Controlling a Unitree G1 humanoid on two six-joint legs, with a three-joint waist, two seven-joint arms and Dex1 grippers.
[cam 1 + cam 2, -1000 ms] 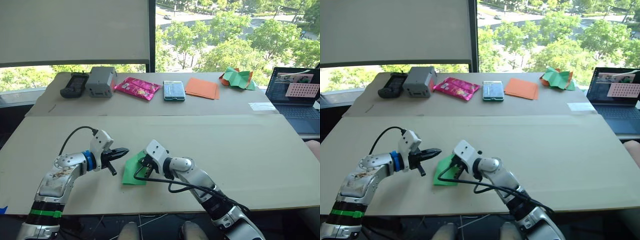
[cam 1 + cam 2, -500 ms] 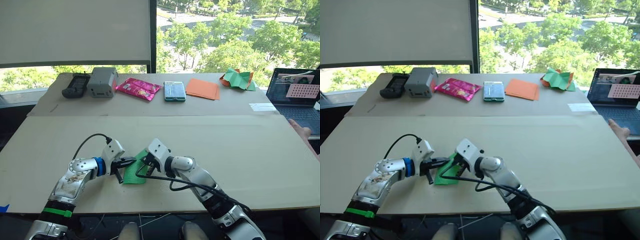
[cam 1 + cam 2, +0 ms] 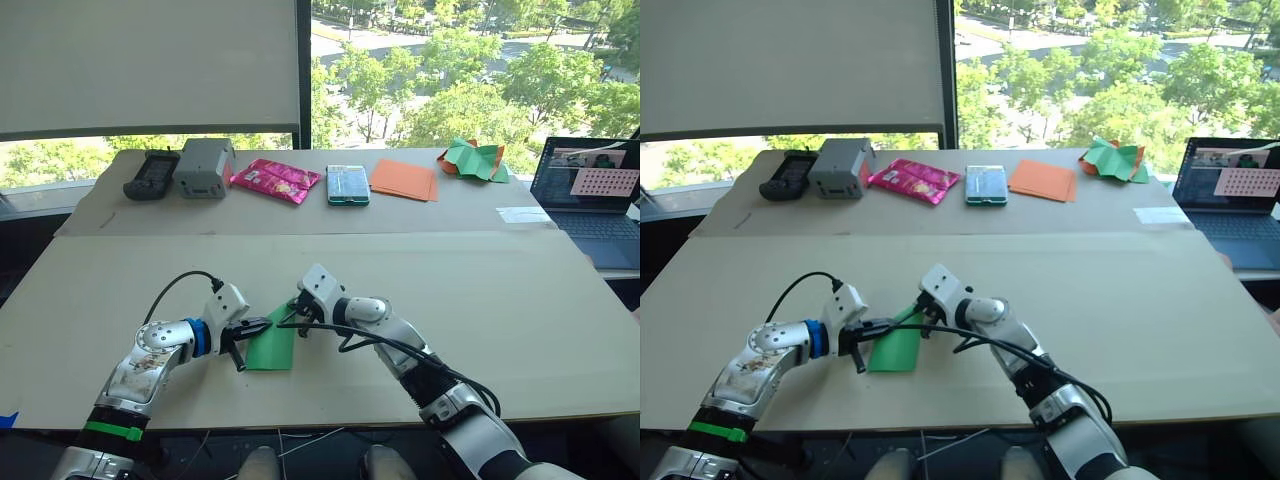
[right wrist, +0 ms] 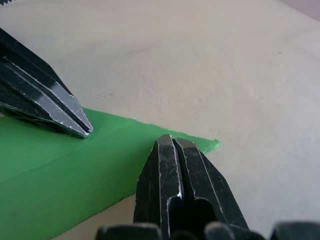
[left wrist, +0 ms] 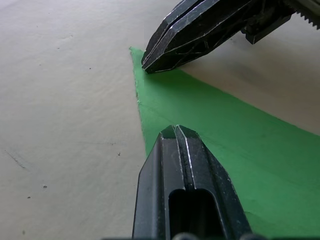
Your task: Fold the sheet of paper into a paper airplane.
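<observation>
The sheet of paper [image 3: 272, 349] is bright green, folded into a narrow wedge, and lies flat on the near table with its point toward the back. My left gripper [image 3: 263, 327] is shut and its tip rests on the paper's left edge. The left wrist view shows its fingertips [image 5: 176, 132] on the green surface [image 5: 240, 150]. My right gripper [image 3: 292, 318] is shut too, and its tip is down at the paper's far pointed corner. From the right wrist, its fingertips [image 4: 172, 142] sit on the paper's edge [image 4: 50, 185], a short way from the left gripper's tip [image 4: 85, 132].
On the back table stand a black device [image 3: 152, 172], a grey box [image 3: 204, 165], a pink packet [image 3: 275, 178], a teal case [image 3: 347, 183], flat orange sheets [image 3: 404, 177] and a crumpled green-and-orange heap [image 3: 474, 157]. A laptop [image 3: 590, 190] is at the right edge.
My left gripper has moved right from beside the paper onto its left edge. My right gripper has shifted from over the paper to its far tip. The paper now lies flatter.
</observation>
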